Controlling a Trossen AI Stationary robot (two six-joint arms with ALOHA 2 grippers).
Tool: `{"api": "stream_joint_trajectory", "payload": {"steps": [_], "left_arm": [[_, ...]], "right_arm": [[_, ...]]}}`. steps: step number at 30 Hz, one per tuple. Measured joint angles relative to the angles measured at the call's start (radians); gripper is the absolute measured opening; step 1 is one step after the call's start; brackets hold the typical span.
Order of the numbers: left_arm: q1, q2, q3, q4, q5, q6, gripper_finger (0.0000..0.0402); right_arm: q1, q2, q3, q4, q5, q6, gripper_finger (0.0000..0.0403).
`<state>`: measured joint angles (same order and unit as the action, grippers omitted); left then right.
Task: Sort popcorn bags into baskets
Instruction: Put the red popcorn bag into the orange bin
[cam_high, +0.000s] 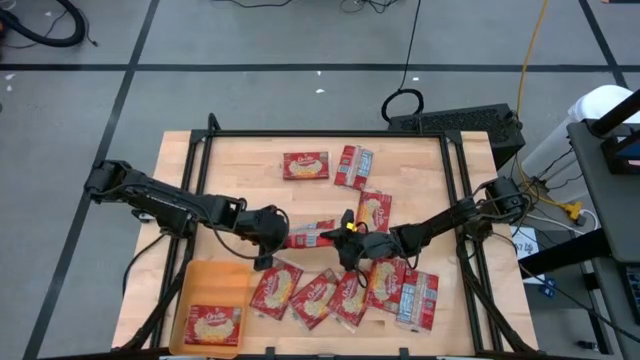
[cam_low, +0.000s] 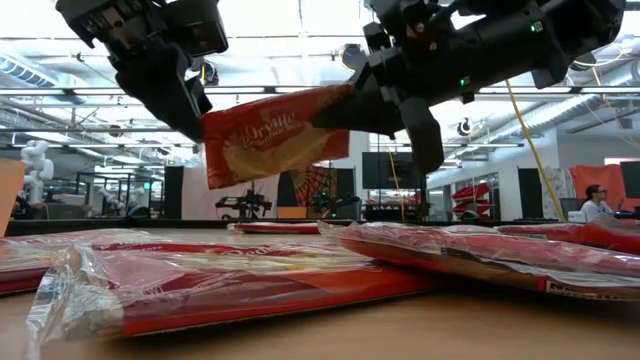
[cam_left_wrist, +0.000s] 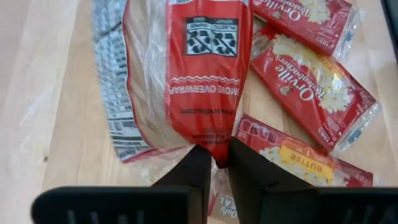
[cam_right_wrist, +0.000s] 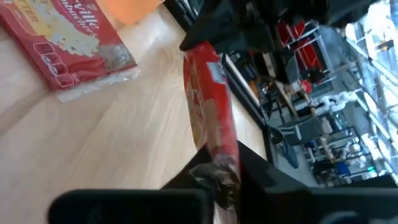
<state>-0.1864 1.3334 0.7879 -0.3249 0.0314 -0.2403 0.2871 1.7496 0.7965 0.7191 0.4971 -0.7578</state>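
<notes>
One red popcorn bag (cam_high: 312, 236) hangs in the air between my two grippers, above the middle of the table; the low view shows it clear of the table (cam_low: 270, 135). My left gripper (cam_high: 275, 232) is shut on its left end, and my right gripper (cam_high: 345, 238) is shut on its right end. The orange basket (cam_high: 197, 290) stands at the near-left corner with one bag (cam_high: 213, 322) lying flat in it. Several more bags lie flat on the table, in a row (cam_high: 350, 293) along the near edge and a few (cam_high: 305, 165) toward the far side. My left gripper (cam_left_wrist: 216, 163) pinches the bag's clear-wrapped end seam (cam_left_wrist: 211, 146) between its two fingers, coming slanted down from the table's left. The bag is lifted clear and stretches away from the fingers. My right gripper (cam_right_wrist: 221, 180) pinches the bag's opposite crumpled end (cam_right_wrist: 217, 165) between its fingers, coming from the table's right. The bag stands on edge in the hold, clear of the table.
The row of bags (cam_high: 385, 283) lies just below and near the right gripper. Three bags (cam_high: 353, 167) (cam_high: 374, 210) lie toward the far side. Bare wood shows at the table's left half (cam_high: 215, 170). A black frame (cam_high: 320, 134) borders the table.
</notes>
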Motion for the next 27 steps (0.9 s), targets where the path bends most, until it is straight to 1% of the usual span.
{"api": "stream_joint_trajectory", "payload": {"steps": [2,4,5,9,13,15,17,21,24,27], "left_arm": [[0.001,0.000,0.000,0.007,-0.005,-0.002,0.0067],[0.001,0.000,0.000,0.008,-0.012,0.000,0.0087],[0.000,0.000,0.000,0.006,-0.034,-0.001,0.0098],[-0.006,0.000,0.000,-0.003,-0.189,-0.005,0.0145],[-0.027,0.000,0.001,-0.001,-0.369,-0.019,0.0190],[-0.041,0.000,0.001,0.006,-0.428,-0.022,0.0210],[-0.058,0.000,0.001,0.022,-0.453,-0.023,0.0227],[-0.110,0.000,0.001,0.105,-0.456,-0.024,0.0252],[-0.160,-0.001,0.001,0.171,-0.457,-0.022,0.0263],[-0.223,-0.001,0.001,0.186,-0.460,0.003,0.0268]], "right_arm": [[0.000,0.000,-0.001,-0.005,0.004,0.033,0.0013],[0.002,0.000,-0.001,-0.005,0.004,0.093,0.0025],[0.002,0.000,-0.001,-0.008,0.004,0.134,0.0030],[0.002,0.000,-0.001,-0.020,-0.004,0.353,0.0033],[0.002,0.000,-0.001,-0.059,-0.005,0.514,0.0019],[0.002,0.000,-0.001,-0.061,-0.004,0.593,0.0013],[0.002,0.000,-0.001,-0.060,-0.005,0.676,0.0011],[0.003,0.000,0.000,-0.066,-0.025,0.843,0.0016],[0.003,0.000,0.000,-0.069,-0.084,0.950,0.0018],[0.010,0.000,0.000,-0.066,-0.106,1.030,0.0017]]}}
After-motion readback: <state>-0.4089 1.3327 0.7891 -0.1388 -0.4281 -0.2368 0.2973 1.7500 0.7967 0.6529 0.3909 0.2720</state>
